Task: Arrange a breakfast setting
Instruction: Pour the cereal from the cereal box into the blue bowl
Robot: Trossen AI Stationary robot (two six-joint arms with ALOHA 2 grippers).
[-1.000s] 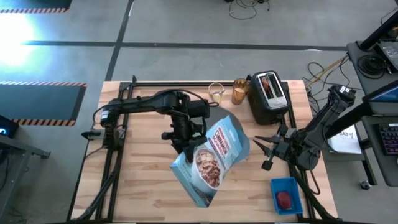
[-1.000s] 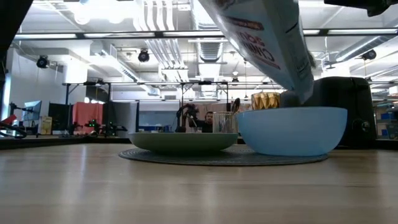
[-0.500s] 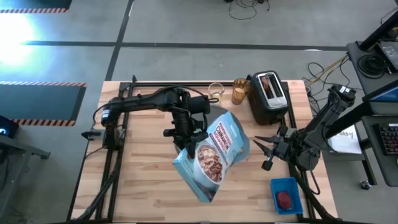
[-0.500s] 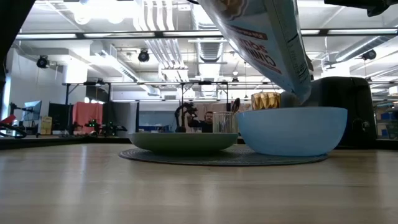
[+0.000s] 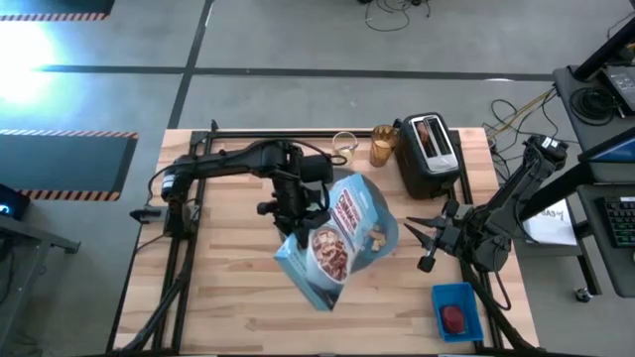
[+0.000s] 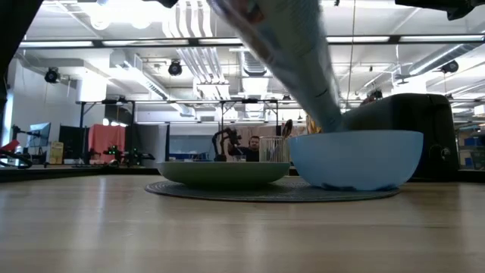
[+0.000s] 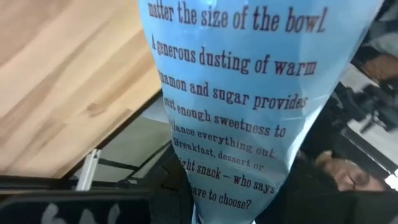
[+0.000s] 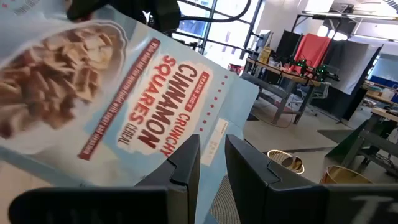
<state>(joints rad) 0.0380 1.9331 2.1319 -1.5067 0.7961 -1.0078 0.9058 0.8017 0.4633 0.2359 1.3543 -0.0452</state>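
Note:
My left gripper [image 5: 298, 216] is shut on a blue cereal bag [image 5: 332, 248], which hangs tilted over the blue bowl [image 6: 356, 159]. The bag's mouth end [image 6: 322, 121] dips behind the bowl's rim. Cereal squares [image 5: 375, 236] show at the mouth. The bowl and a pale green plate [image 6: 223, 173] stand on the round dark-grey mat [image 6: 273, 191]. The amber glass [image 5: 383, 146] stands at the far edge. A small red food piece [image 5: 453, 317] lies in a blue tray. My right gripper [image 8: 212, 165] waits to the right of the bag, its fingers slightly apart with nothing between them. My left gripper pinches the bag from its far-left side, slanting down. In the left wrist view the bag's printed back narrows to a gathered fold [image 7: 224, 208] where it meets the fingers; the contact itself lies below the picture's edge. The bag is lifted clear and tilted, its mouth end lowest.
A black toaster [image 5: 429, 154] holding a toast slice stands at the far right, and a clear glass [image 5: 344, 147] stands beside the amber one. The blue tray [image 5: 456, 309] sits near the front right corner. Bare wood lies left of the mat and along the near edge.
My left gripper has turned at the wrist without shifting place. The bag has swung with it: its lower end has moved left and down toward the bowl, and cereal squares now show at its mouth.

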